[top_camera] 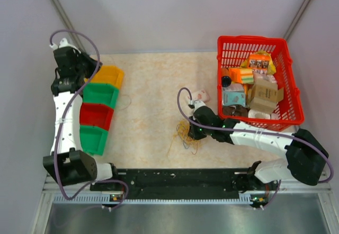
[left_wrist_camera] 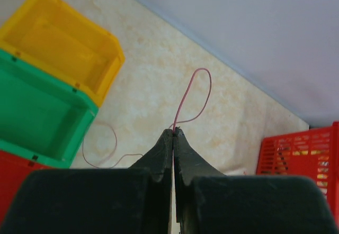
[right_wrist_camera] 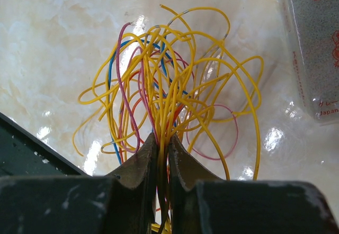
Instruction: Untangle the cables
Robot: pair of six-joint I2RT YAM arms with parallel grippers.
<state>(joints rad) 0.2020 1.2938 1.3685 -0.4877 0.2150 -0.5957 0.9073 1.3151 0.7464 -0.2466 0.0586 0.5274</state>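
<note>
Two robot arms reach from the near edge: the left arm (top_camera: 62, 118) along the left side, the right arm (top_camera: 259, 138) toward the middle of a pale marbled counter (top_camera: 148, 80). At far right stands a red basket (top_camera: 229, 47) holding boxes and packets. Along the left runs a row of bins (top_camera: 106, 102): yellow, green, red, green. Mid-counter lies a tangle of cables (right_wrist_camera: 169, 75), mostly yellow with red and blue. The right pincer (right_wrist_camera: 162, 138) is clamped on a bunch of its strands. The left pincer (left_wrist_camera: 174, 132), fully closed near the yellow bin, pinches one reddish cable (left_wrist_camera: 202, 69) looping up from its tips. The trailing part of the same cable (left_wrist_camera: 115, 140) curls beside the green bin.
</note>
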